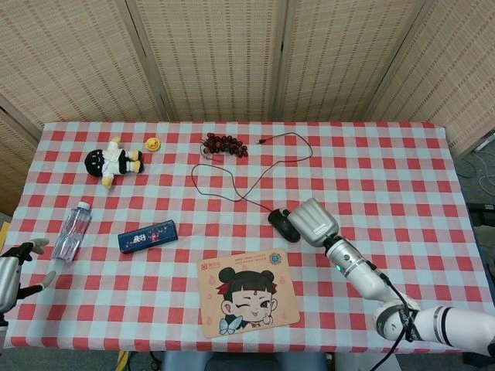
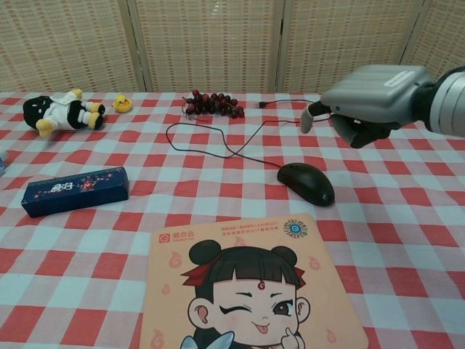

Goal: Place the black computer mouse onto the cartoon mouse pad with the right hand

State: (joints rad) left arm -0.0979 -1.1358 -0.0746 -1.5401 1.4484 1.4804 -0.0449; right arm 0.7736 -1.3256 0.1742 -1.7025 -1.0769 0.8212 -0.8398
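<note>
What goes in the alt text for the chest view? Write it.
The robot's grey right hand hovers above a black corded computer mouse on a red-checked tablecloth, holding nothing. A peach cartoon-girl mouse pad lies nearer the camera.

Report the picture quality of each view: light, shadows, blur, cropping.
Head view: even, soft light, everything sharp, faint shadows; right hand overlaps the black mouse. Chest view: sharp too, soft shadow under the mouse; the cartoon mouse pad is cropped by the bottom edge.
</note>
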